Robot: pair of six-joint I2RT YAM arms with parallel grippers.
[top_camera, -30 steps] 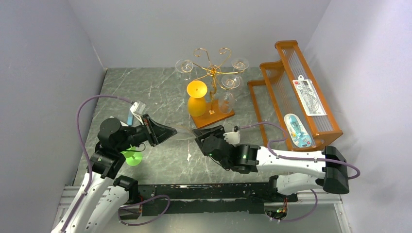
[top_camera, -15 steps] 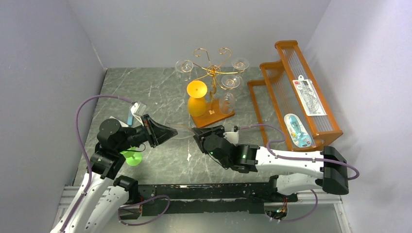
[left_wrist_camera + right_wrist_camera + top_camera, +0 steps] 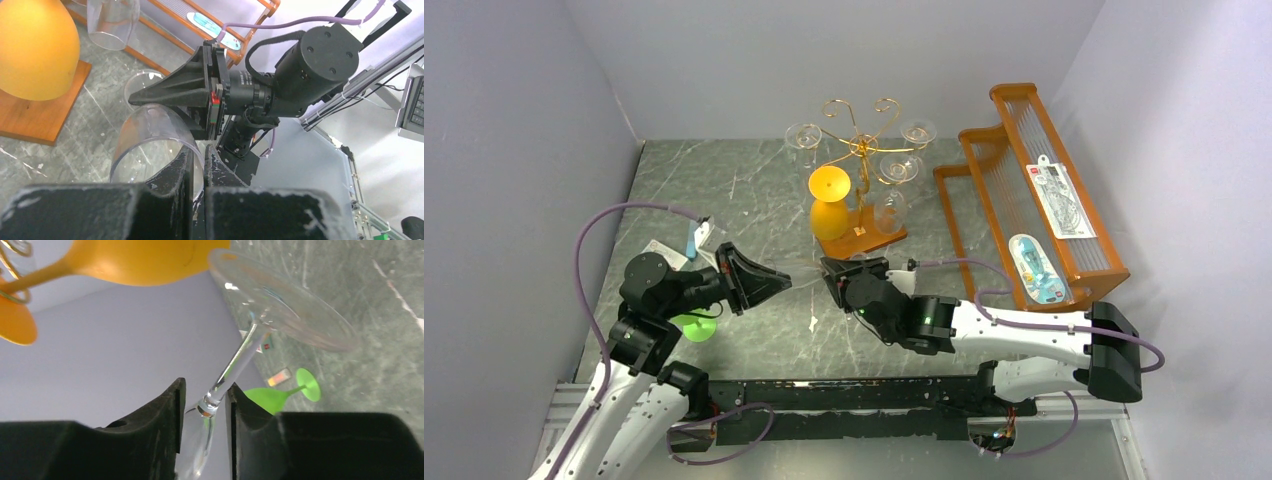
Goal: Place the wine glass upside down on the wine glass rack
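A clear wine glass (image 3: 805,271) hangs level in the air between my two grippers. My left gripper (image 3: 782,281) is shut on the rim of its bowl (image 3: 150,125), one finger inside and one outside. My right gripper (image 3: 828,271) faces it, fingers either side of the stem (image 3: 235,365); the stem touches one finger and a gap shows at the other. The foot (image 3: 285,305) points to the right. The gold wire wine glass rack (image 3: 861,140) stands at the back on its wooden base (image 3: 869,243), with an orange glass (image 3: 829,205) and clear glasses hanging on it.
A green wine glass (image 3: 692,322) stands on the table under my left arm and shows in the right wrist view (image 3: 280,392). An orange slatted shelf (image 3: 1034,190) with packets stands at the right. Grey walls close in the left, back and right.
My left gripper has shifted slightly nearer with the glass. My right gripper has closed further around the stem.
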